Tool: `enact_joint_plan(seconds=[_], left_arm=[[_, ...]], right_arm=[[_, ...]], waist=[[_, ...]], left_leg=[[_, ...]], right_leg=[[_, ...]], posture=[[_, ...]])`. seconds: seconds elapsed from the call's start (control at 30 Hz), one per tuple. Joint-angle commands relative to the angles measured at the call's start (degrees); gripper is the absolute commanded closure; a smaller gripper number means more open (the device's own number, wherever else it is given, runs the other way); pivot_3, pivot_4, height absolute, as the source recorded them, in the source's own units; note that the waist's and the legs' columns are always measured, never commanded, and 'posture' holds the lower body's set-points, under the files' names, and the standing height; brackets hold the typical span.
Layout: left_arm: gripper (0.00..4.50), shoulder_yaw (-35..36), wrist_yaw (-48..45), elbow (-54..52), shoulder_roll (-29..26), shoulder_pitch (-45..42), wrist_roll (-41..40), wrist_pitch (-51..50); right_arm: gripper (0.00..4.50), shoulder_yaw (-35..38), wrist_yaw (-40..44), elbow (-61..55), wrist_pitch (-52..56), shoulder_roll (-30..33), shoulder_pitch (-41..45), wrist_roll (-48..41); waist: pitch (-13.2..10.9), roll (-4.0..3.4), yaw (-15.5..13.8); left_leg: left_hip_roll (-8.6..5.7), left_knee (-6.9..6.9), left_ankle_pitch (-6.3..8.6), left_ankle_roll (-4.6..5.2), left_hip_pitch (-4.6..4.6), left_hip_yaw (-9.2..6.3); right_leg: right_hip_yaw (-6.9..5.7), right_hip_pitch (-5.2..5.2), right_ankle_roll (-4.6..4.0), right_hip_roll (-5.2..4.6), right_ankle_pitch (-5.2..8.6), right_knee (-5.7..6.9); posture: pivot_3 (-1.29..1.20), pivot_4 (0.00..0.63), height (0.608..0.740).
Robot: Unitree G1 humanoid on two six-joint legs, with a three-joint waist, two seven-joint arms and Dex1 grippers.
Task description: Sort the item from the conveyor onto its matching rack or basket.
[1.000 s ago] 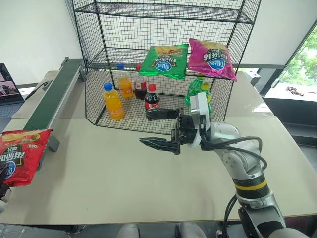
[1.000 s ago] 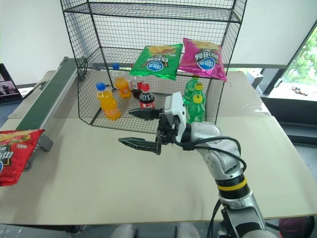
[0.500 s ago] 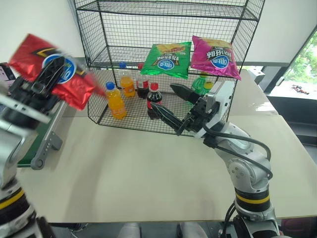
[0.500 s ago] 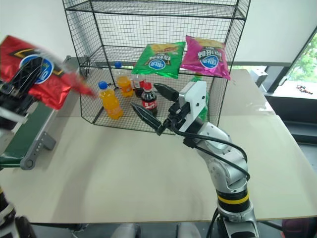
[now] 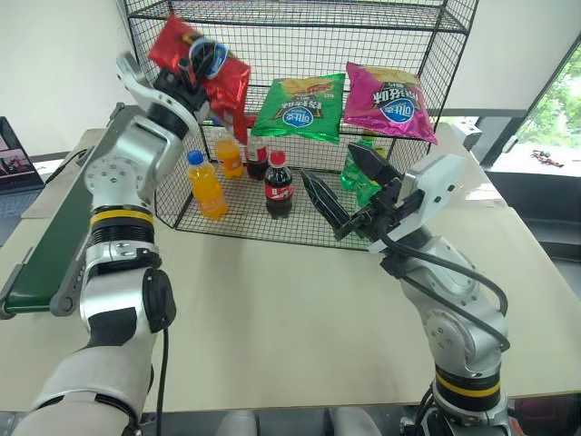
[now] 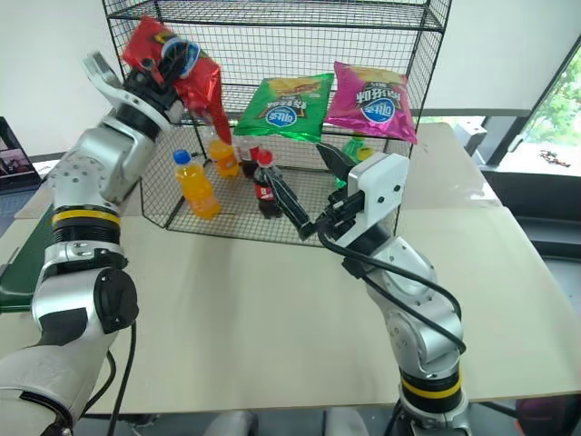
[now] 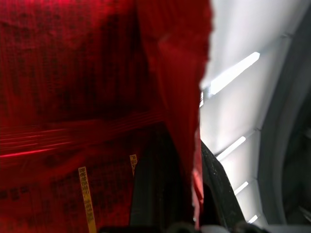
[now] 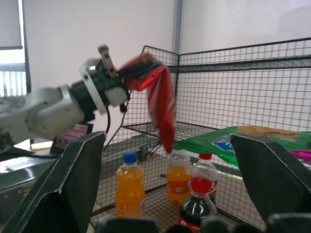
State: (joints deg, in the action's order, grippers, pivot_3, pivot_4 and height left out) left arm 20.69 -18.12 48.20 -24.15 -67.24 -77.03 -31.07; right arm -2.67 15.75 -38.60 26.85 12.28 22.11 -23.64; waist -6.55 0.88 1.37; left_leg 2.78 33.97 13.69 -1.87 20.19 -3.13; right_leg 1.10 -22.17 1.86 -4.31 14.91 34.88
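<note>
The left gripper [image 5: 192, 65] pinches the red chip bag [image 5: 201, 67] tight, up by the black rack [image 5: 300, 23]. The right gripper [image 5: 349, 186] is wide open in front of the rack.

Bright, even daylight is filling the room, coming in from the window [image 5: 554, 118] at three o'clock. The glossy red chip bag [image 5: 201, 65] is catching glare at eleven o'clock. Soft shadows are lying on the table [image 5: 272, 300]. The left wrist view is showing dim, blurry red; the right wrist view is looking hazy.
</note>
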Motion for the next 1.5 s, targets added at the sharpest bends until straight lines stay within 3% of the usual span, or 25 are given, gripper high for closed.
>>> enact_joint_plan(seconds=[0.03,0.3,0.43,0.73,0.93,1.07,1.27,1.5], left_arm=[[4.45,5.1,-1.7,4.2,-0.1,-2.1,3.3,2.3],[4.45,12.5,2.9,-3.2,2.5,2.1,3.1,-3.8],[4.45,13.4,2.5,-7.8,4.2,-0.4,2.8,-6.8],[4.45,15.9,-6.0,-0.2,5.3,-8.7,6.4,-3.3],[4.45,17.6,-7.6,2.2,5.3,-6.8,9.1,-1.8],[4.45,19.1,-2.6,-1.4,6.2,0.6,9.9,-3.2],[4.45,18.4,9.3,-18.9,10.6,10.4,8.1,-8.0],[4.45,17.7,17.6,-24.7,15.0,9.9,9.7,-3.8]], right_arm=[[0.0,-0.1,-1.1,-3.1,-0.1,-0.2,0.1,0.1],[0.0,-0.5,-0.6,-2.5,-0.4,0.5,0.5,-0.4],[0.0,-1.0,-0.1,-1.2,-0.8,0.2,1.3,-0.7],[0.0,-1.1,0.5,0.0,-1.8,-0.2,3.2,0.1],[0.0,-0.9,0.1,-0.2,-1.7,-0.4,3.1,0.0],[0.0,-1.1,-0.1,-0.4,-1.6,-0.7,2.9,0.1],[0.0,-0.9,-0.1,-0.5,-1.2,-0.6,2.7,0.0],[0.0,-1.3,-0.8,0.5,0.3,0.2,3.1,1.5]], waist=[[0.0,0.03,0.0],[-0.1,0.06,-0.6],[-0.1,0.19,-0.7],[-0.2,0.21,-0.6],[-0.2,0.2,-0.4],[-0.1,0.16,-0.4],[-0.2,0.2,-0.9],[-0.2,0.2,-1.3]], left_leg=[[0.0,0.0,0.0,0.0,0.0,0.0],[0.0,-0.01,-0.24,-0.41,0.02,-0.04],[0.0,-0.04,-0.37,-0.63,0.06,-0.14],[-0.05,-0.09,-0.38,-0.65,0.05,-0.16],[-0.04,-0.1,-0.38,-0.64,0.05,-0.16],[-0.04,-0.1,-0.38,-0.64,0.02,-0.16],[-0.05,-0.06,-0.41,-0.7,0.08,-0.21],[-0.1,-0.04,-0.44,-0.75,0.05,-0.25]], right_leg=[[0.0,0.0,0.01,0.0,0.0,0.0],[-0.01,0.04,0.44,-0.06,0.23,0.09],[-0.02,0.04,0.43,-0.04,0.21,0.11],[-0.01,0.04,0.44,-0.04,0.22,0.08],[-0.01,0.04,0.44,-0.03,0.22,0.1],[0.01,0.06,0.41,-0.05,0.2,0.11],[0.01,0.07,0.15,-0.07,0.04,0.13],[0.01,0.14,0.18,-0.07,0.03,0.13]], posture=[[0.0,0.15,0.738],[0.0,0.15,0.738],[0.0,0.15,0.738],[0.0,0.15,0.738],[0.0,0.15,0.738],[0.0,0.15,0.738],[0.0,0.15,0.738],[0.0,0.15,0.738]])
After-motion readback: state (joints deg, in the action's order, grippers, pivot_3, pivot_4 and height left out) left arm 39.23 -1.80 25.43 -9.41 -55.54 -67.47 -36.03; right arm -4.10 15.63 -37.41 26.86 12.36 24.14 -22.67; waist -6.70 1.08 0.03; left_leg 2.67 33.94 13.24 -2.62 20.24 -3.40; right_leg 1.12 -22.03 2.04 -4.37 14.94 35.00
